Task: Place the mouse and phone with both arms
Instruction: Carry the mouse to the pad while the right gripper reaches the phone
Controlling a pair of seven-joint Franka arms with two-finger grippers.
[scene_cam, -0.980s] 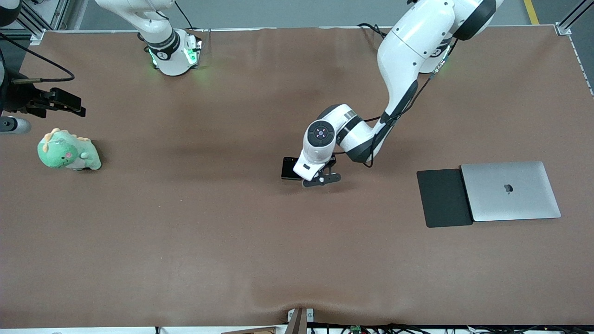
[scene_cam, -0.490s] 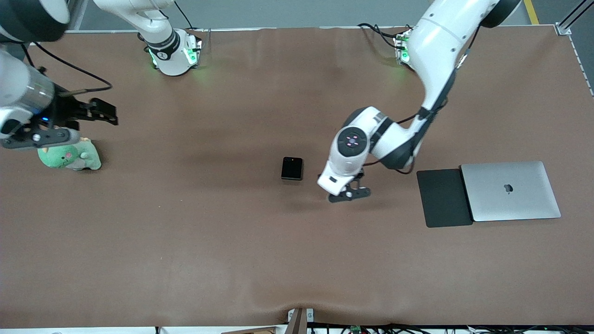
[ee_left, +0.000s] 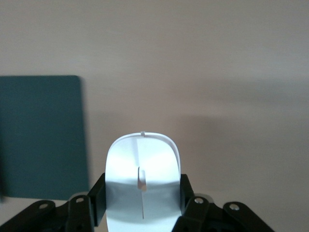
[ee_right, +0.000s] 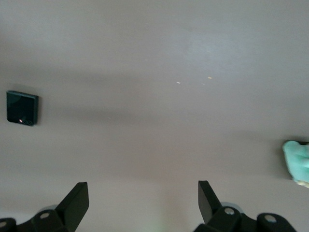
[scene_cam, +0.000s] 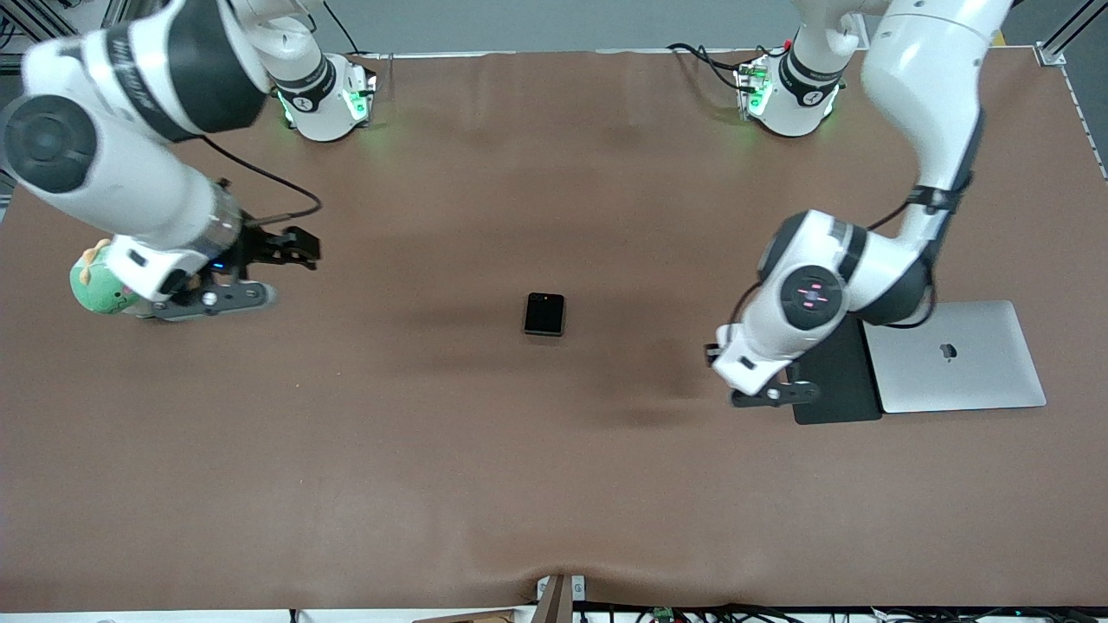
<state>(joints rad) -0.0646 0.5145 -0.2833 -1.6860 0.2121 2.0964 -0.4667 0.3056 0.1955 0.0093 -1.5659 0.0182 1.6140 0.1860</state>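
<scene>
Brown cloth-covered table (scene_cam: 485, 484), spanning the whole front view, creased at the edge nearest the front camera.

White left arm (scene_cam: 926, 112), rising from its green-lit base, bent sharply at the elbow, wrist turned down. Left gripper (scene_cam: 773, 395) up over the table just at the mouse pad's edge, toward the left arm's end. Fingers (ee_left: 96, 193) clamped on the mouse (ee_left: 143, 186) from both sides, as seen in the left wrist view; mouse glossy white with a thin centre line, its rear cut off by the frame. From the front view, mouse hidden under the wrist.

White right arm (scene_cam: 130, 130), reaching from its base toward the right arm's end of the table, forearm sweeping low, partly cut off at the frame edge. Right gripper (scene_cam: 286, 251) over the table beside the plush toy, fingers (ee_right: 75, 203) spread wide with nothing between them.

Silver laptop (scene_cam: 956, 356), lid shut, near the left arm's end, one corner hidden by the left arm.

Black mouse pad (scene_cam: 835, 385) touching the laptop's edge, largely covered by the left wrist; teal-looking in the left wrist view (ee_left: 43, 135).

Green plush toy (scene_cam: 91, 290) at the right arm's end, mostly hidden by the right wrist.

Black phone (scene_cam: 544, 313) flat on the table's middle, well apart from both grippers, also in the right wrist view (ee_right: 21, 108).
</scene>
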